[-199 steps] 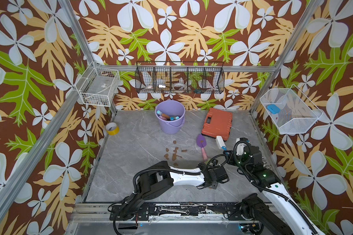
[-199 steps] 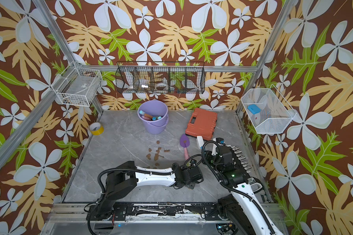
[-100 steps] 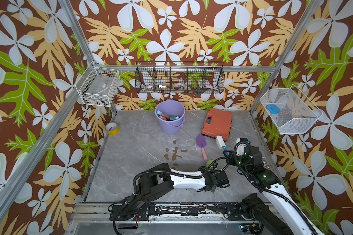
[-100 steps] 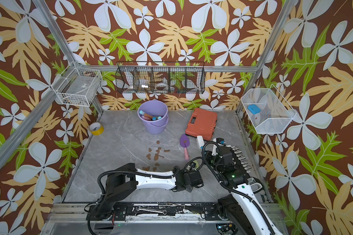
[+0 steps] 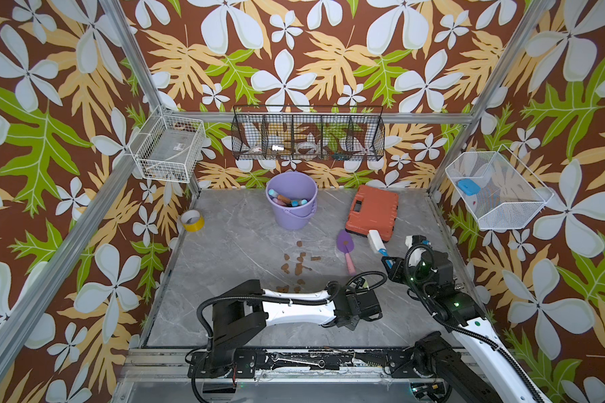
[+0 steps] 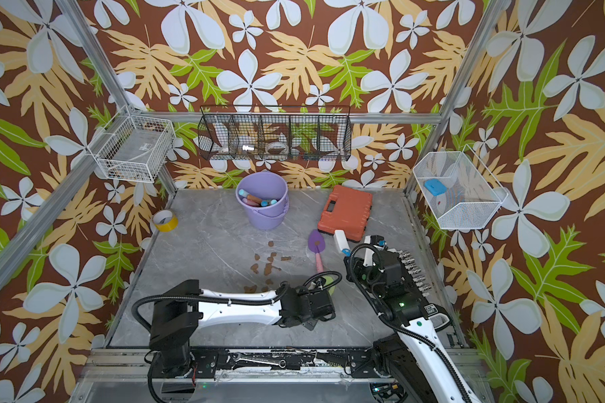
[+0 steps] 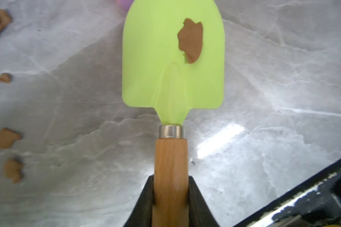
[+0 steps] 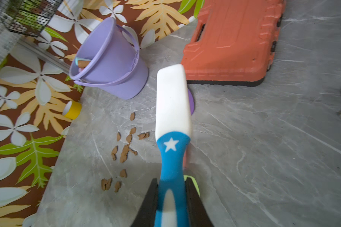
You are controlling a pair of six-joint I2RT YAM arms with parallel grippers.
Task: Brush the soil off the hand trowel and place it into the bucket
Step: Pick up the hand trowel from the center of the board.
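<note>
My left gripper (image 7: 170,188) is shut on the wooden handle of a green hand trowel (image 7: 172,64). One brown soil blob (image 7: 190,40) sticks to its blade. In a top view only a sliver of the green blade (image 6: 330,282) shows beyond the left gripper (image 6: 316,300), low over the near table. My right gripper (image 8: 171,196) is shut on a blue-and-white brush (image 8: 172,110), held above the table right of the left gripper (image 5: 358,301). The lavender bucket (image 5: 294,218) stands at the back. Several soil blobs (image 5: 297,268) lie on the table between.
A purple trowel (image 5: 345,243) with a pink handle and a soil blob lies in front of an orange case (image 5: 372,213). A yellow tape roll (image 5: 191,219) sits at the left wall. Several tool handles stick up in the bucket. Wire baskets (image 5: 308,137) hang on the walls.
My left gripper has closed onto the green trowel's wooden handle and risen slightly, shifting a little to the left. The right arm and brush have not moved.
</note>
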